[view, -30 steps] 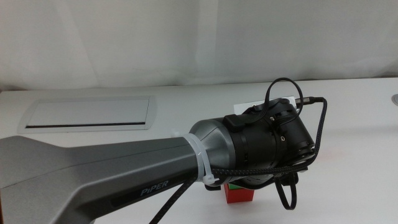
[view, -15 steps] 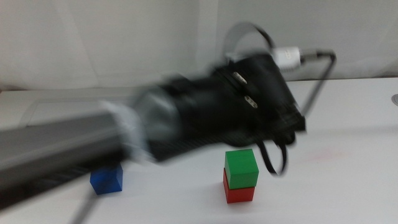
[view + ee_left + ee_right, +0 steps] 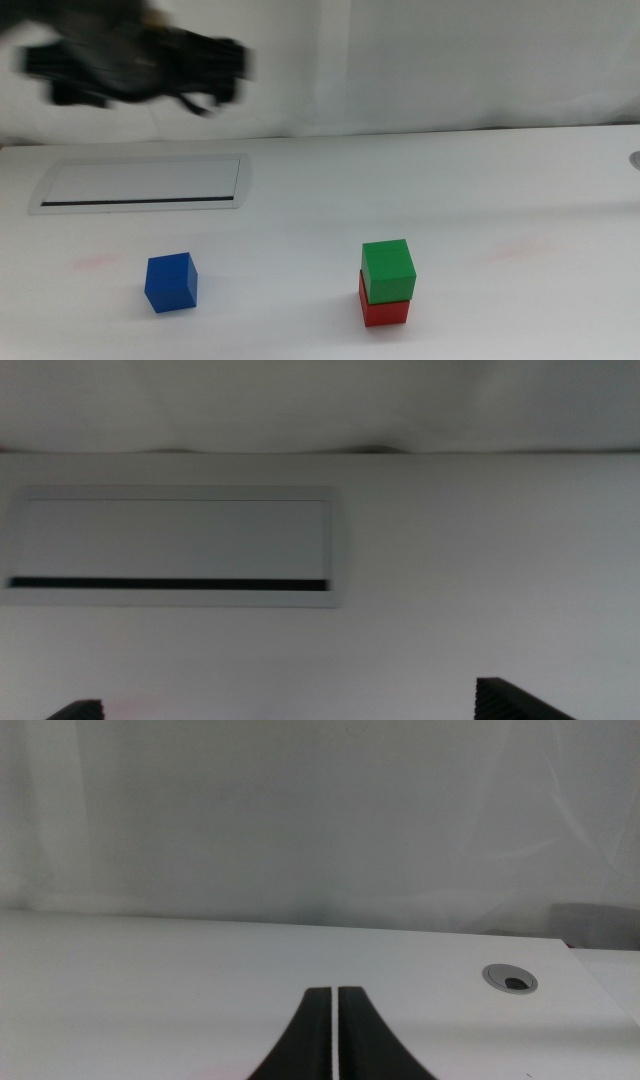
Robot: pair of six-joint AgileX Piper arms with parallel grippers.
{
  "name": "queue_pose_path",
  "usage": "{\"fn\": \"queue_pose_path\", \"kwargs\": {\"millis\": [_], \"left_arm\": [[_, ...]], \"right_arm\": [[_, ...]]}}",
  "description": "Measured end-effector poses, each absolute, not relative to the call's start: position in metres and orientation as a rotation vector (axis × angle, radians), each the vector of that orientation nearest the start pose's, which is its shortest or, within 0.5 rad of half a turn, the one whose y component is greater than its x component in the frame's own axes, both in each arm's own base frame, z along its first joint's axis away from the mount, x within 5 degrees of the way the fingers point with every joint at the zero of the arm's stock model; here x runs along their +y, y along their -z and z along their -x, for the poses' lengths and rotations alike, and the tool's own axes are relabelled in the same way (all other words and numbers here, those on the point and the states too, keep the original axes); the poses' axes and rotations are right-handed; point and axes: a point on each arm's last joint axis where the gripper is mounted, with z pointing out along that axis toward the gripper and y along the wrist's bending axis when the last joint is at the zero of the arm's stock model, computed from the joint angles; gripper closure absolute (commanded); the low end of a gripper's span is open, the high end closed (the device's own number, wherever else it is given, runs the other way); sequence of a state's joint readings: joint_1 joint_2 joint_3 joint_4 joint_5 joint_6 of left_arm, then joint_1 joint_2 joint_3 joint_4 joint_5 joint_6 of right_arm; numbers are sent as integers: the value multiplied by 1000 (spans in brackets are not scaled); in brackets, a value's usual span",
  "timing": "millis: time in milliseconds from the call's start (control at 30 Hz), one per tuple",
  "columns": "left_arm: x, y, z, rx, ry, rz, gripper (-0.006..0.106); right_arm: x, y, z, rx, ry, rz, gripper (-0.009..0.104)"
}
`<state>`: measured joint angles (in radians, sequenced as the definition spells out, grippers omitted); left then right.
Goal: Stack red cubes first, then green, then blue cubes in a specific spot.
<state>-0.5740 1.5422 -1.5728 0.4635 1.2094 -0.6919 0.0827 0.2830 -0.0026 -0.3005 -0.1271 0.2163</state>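
The green cube [image 3: 387,268] sits squarely on the red cube [image 3: 385,311] at the table's front, right of centre. The spot under the stack is covered by the red cube. The blue cube [image 3: 171,282] stands alone on the white top at the front left. My left gripper [image 3: 140,65] is a dark blur high at the back left, far from all the cubes. In the left wrist view the left gripper [image 3: 300,712] is open and holds nothing. My right gripper [image 3: 333,1025] is shut, empty, and out of the middle view.
A long grey-framed panel [image 3: 140,183] with a dark slot lies at the back left, also under the left gripper as the panel [image 3: 170,545]. A round cable hole [image 3: 510,978] is in the table near the right gripper. A white backdrop closes off the far edge.
The left arm has let go of the green cube on the red one. It swung up and away to the back left, uncovering the stack and the blue cube.
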Motion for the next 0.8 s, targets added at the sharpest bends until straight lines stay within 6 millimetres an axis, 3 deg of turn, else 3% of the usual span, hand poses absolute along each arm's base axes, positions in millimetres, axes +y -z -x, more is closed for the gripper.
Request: {"fn": "queue_pose_path", "kwargs": {"millis": [133, 300, 467, 800], "left_arm": [[-86, -397, -270, 2501, -100, 178, 8], [-51, -385, -234, 2547, -100, 271, 8], [-49, -356, -218, 2587, -52, 294, 8], [-60, -287, -225, 2651, 54, 306, 8]], "right_arm": [[10, -206, -80, 1634, -29, 166, 98], [10, -206, -80, 1634, -29, 166, 98], [10, -206, -80, 1634, -29, 166, 98], [10, -206, -80, 1634, -29, 166, 98]]}}
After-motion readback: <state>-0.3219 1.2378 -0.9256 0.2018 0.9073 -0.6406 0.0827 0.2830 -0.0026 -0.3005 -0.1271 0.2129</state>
